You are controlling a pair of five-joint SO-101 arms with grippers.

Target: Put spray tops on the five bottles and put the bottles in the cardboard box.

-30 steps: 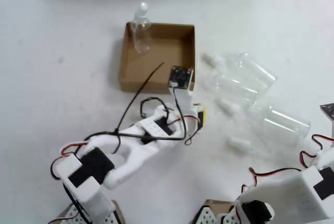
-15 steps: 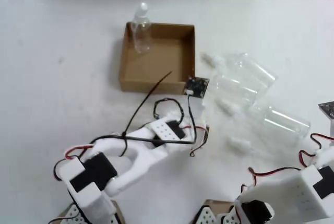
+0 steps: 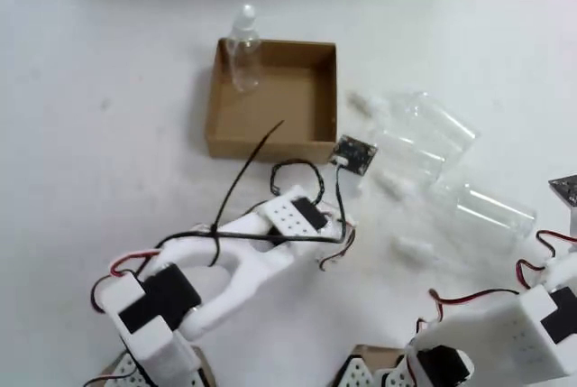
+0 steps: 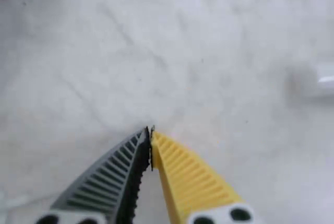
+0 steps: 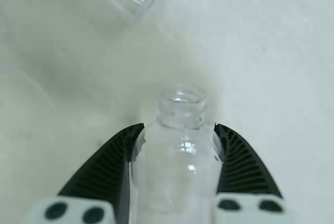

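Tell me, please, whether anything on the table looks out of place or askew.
Nothing looks spilled or damaged. Several clear bottles lie on their sides right of the cardboard box, with loose spray tops among them; one capped bottle stands upright in the box's corner. The right gripper holds an uncapped bottle.

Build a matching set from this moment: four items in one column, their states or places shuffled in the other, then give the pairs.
Column one
1. left gripper
2. right gripper
3. capped bottle
4. loose bottles

Column two
A. lying on the table, to the right of the cardboard box in the high view
B. shut, holding nothing
C. standing upright in a corner of the cardboard box
D. shut on an open-necked bottle

Pairs: 1-B, 2-D, 3-C, 4-A
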